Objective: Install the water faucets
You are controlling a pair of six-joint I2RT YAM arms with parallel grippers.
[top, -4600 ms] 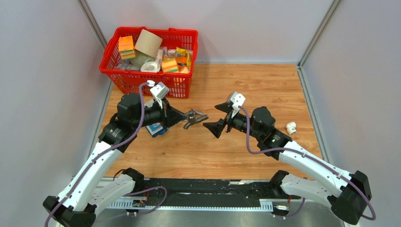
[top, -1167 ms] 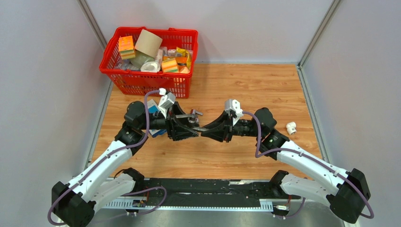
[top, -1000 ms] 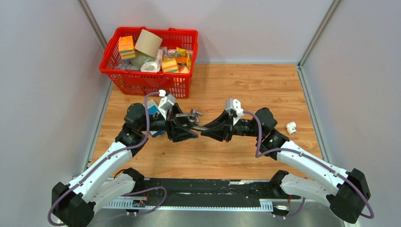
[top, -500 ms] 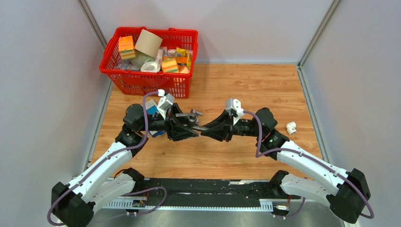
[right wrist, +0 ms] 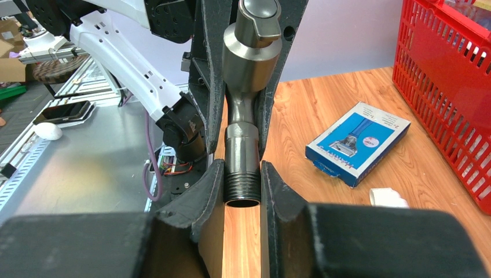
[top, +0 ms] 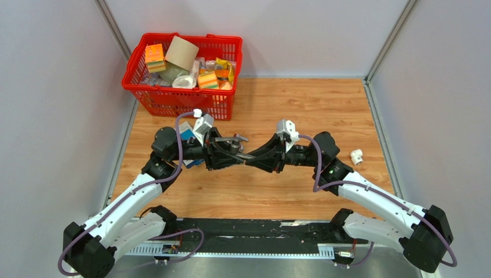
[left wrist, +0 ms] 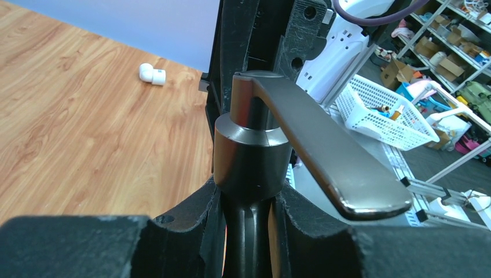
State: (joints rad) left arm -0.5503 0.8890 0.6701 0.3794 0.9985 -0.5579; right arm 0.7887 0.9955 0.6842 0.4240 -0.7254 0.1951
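Right now both arms are holding the dark grey faucet (top: 234, 145) at frame centre: right gripper (right wrist: 242, 176) clamping its threaded end, left gripper (left wrist: 248, 208) squeezing the neck below the handle (left wrist: 324, 150). White elbow fitting (top: 356, 156) is lying at right.

— Is there any writing here you can read?
— Nothing legible. The blue-and-white box (right wrist: 358, 143) lying on the wood carries print. There is a product picture on its blue face and small lines of text along the white edge, but all of it is too fine to make out.
— What about the basket?
— From above, the orange boxes (top: 154, 56) in the red basket (top: 173, 103) show coloured bands, but any lettering on them is a blur.
— And the dark faucet (right wrist: 250, 58)?
— Both wrist views show smooth grey metal, with no mark I can read.
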